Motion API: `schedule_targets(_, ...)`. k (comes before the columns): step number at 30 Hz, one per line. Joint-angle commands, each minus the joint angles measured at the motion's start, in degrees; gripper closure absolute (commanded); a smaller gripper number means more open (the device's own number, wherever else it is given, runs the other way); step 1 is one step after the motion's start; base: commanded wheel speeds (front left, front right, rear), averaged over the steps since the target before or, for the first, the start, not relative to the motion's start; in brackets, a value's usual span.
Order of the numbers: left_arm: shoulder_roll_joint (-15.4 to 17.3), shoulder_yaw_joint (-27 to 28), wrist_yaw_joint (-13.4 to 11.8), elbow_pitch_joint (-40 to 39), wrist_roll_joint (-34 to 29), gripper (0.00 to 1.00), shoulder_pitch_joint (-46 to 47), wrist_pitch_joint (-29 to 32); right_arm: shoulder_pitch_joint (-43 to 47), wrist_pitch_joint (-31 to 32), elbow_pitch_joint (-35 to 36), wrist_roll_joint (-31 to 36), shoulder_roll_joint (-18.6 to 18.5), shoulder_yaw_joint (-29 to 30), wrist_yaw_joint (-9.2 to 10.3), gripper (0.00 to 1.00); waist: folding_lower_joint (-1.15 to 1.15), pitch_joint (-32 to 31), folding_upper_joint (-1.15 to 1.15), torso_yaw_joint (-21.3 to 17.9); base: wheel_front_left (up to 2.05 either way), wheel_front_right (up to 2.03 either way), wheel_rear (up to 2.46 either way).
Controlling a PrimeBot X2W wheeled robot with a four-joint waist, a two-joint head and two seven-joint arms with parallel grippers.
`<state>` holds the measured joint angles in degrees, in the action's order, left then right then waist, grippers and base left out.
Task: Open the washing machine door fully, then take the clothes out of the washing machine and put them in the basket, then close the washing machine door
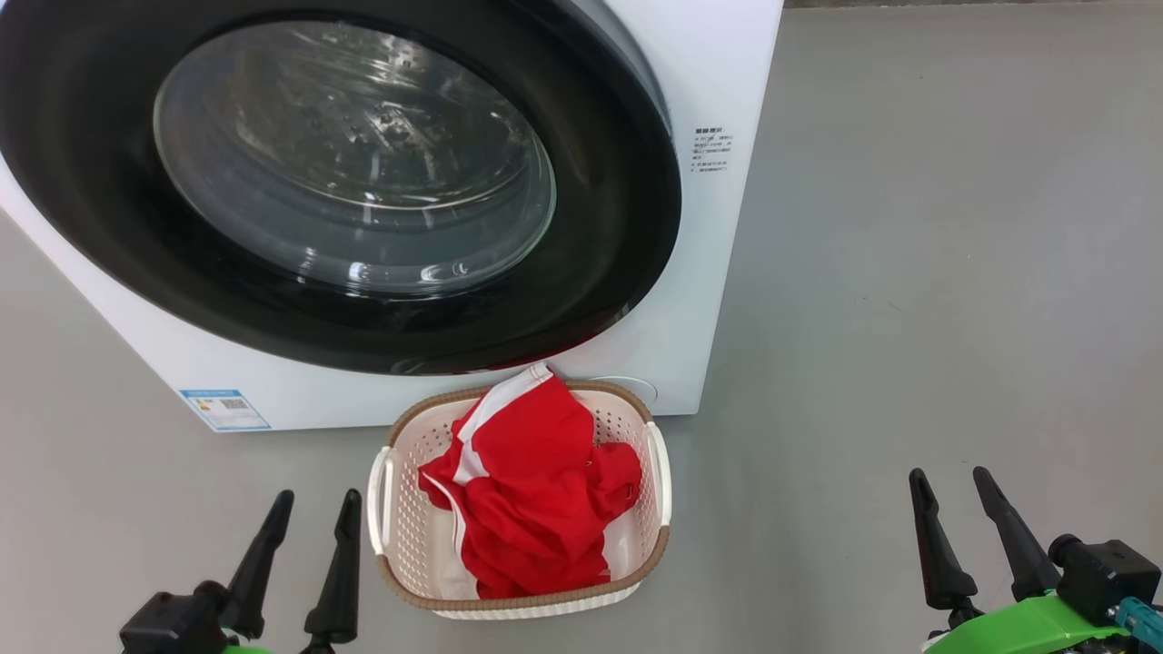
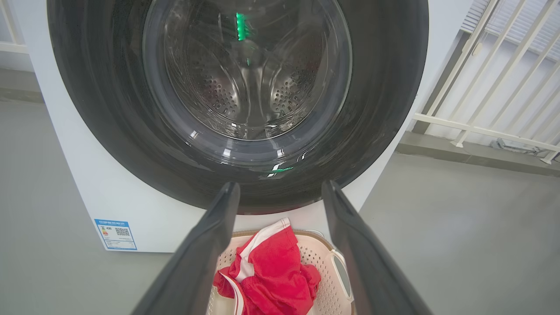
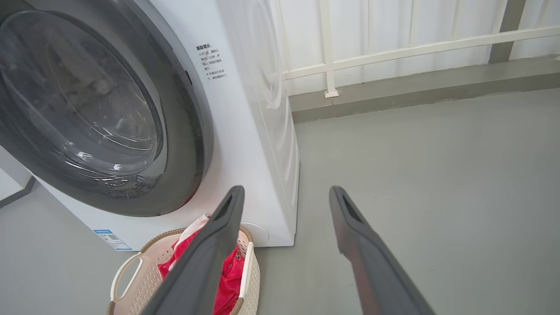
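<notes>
Your left claw and right claw hang spread, empty; if the door isn't latched, it may swing over the basket.

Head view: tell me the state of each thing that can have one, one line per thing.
washing machine door: shut against the front.
washing machine: closed; the drum looks empty through the glass.
clothes: heaped in the basket, one edge over its back rim.
basket: upright on the floor before the machine, loaded.
left gripper: open, empty.
right gripper: open, empty.
</notes>
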<state>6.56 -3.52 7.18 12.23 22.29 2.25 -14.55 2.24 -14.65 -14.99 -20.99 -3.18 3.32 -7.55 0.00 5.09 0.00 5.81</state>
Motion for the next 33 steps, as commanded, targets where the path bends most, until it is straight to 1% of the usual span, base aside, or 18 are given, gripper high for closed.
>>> schedule_targets(1,1.3,2.1,0.3,-1.1,0.5,0.0,0.8,-0.4,-1.3,-0.3,1.5,0.6,-0.3,-0.9,0.06,0.0,0.0,0.0,0.0,-0.1,0.0,0.0,0.0)
schedule_targets(2,1.3,2.0,0.3,-1.1,0.7,0.0,0.7,-0.4,-1.4,-0.3,1.5,0.6,-0.3,-0.9,0.06,0.0,0.0,-0.1,0.0,-0.1,0.0,0.0,0.0)
schedule_targets(3,0.0,0.0,0.0,0.0,0.4,1.0,0.0,0.0,0.0,0.0,0.0,0.0,0.1,0.0,0.0,1.0,0.0,-0.1,0.0,-0.1,0.0,0.0,0.0)
schedule_targets(7,-1.0,-0.6,-0.1,2.9,0.5,1.0,-0.1,0.4,0.0,0.0,-2.9,-0.1,0.5,-0.4,0.0,1.0,0.0,-0.1,0.0,-0.1,0.0,0.0,0.0)
schedule_targets(10,-1.0,-0.4,-0.1,2.7,2.3,1.0,-0.1,0.9,-0.1,0.5,-2.6,-1.8,0.5,-0.3,0.0,1.0,0.02,-0.1,0.0,-0.2,0.0,0.0,0.0)
schedule_targets(14,-1.0,-0.2,-0.1,2.6,4.6,1.0,-0.1,1.4,-0.2,1.2,-2.5,-4.1,0.5,-0.2,0.0,1.0,0.13,-0.5,0.0,-0.4,0.0,0.0,0.0)
schedule_targets(18,-1.0,0.1,-0.1,2.7,6.9,1.0,0.1,2.0,-0.6,1.9,-2.4,-6.4,0.5,-0.1,0.01,1.0,0.01,-0.5,0.0,-0.6,0.0,0.0,0.0)
schedule_targets(33,-1.1,1.0,0.0,2.6,14.9,1.0,0.6,4.1,-1.6,4.2,-2.1,-14.3,0.5,0.3,0.01,1.0,0.0,-1.0,0.0,-1.3,0.0,0.0,0.0)
